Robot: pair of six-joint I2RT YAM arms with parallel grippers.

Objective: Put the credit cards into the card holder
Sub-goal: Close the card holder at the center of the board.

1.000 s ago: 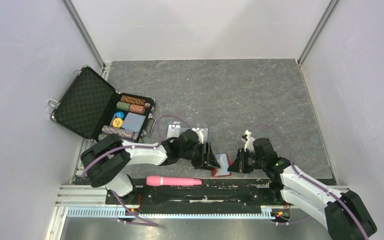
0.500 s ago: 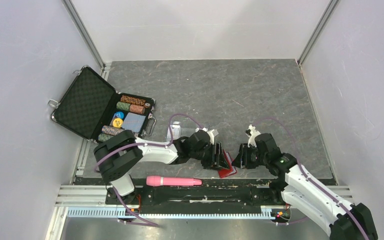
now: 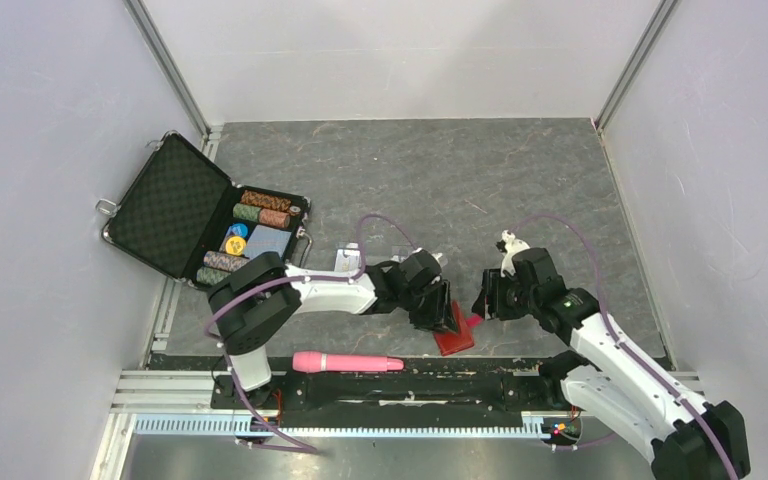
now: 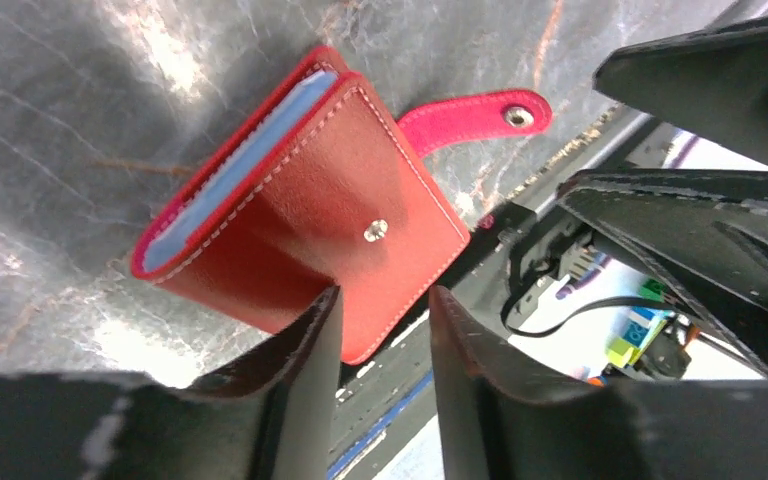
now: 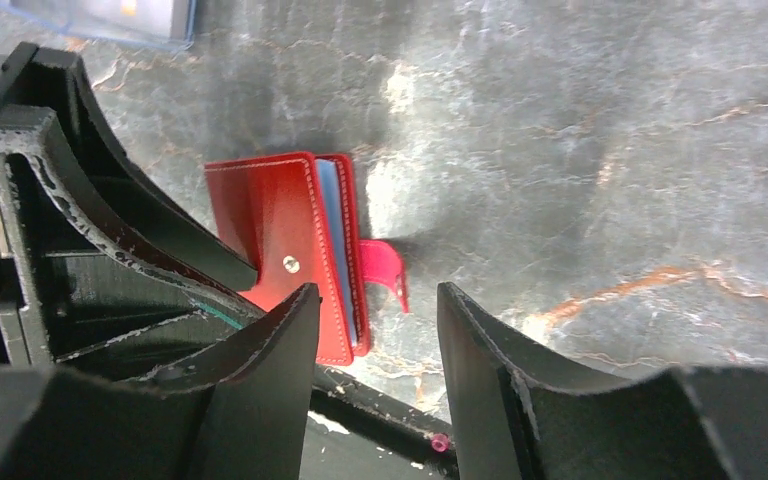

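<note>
From my station I count one card holder (image 4: 300, 215). It is a small red leather-like wallet with pale stitching, folded shut and lying flat on the counter (image 3: 440, 180). It sits close to the near edge, between my two claws. A sliver of pale blue pocket shows along its open edge. Its one snap tab sticks out loose to the side, pinker than the cover, and is not fastened. I see two metal snap parts, one on the cover and one at the end of the tab.

The left claw (image 3: 442, 308) hangs right over the wallet with its fingers partly apart, and nothing is pinched between them. I can't tell whether a fingertip touches the leather. The right claw (image 5: 377, 292) is just beside the tab with a similar gap, and it holds nothing either.

I can make out two credit cards (image 5: 90, 15). One is grey-blue with a small gold mark, cut off by the top edge of the right wrist view. A clear plastic case (image 3: 347, 262) lies just behind the left arm.

One black briefcase (image 3: 175, 205) stands open at the far left, with rows of poker chips inside. One pink stick (image 3: 348, 362) lies along the front rail.
</note>
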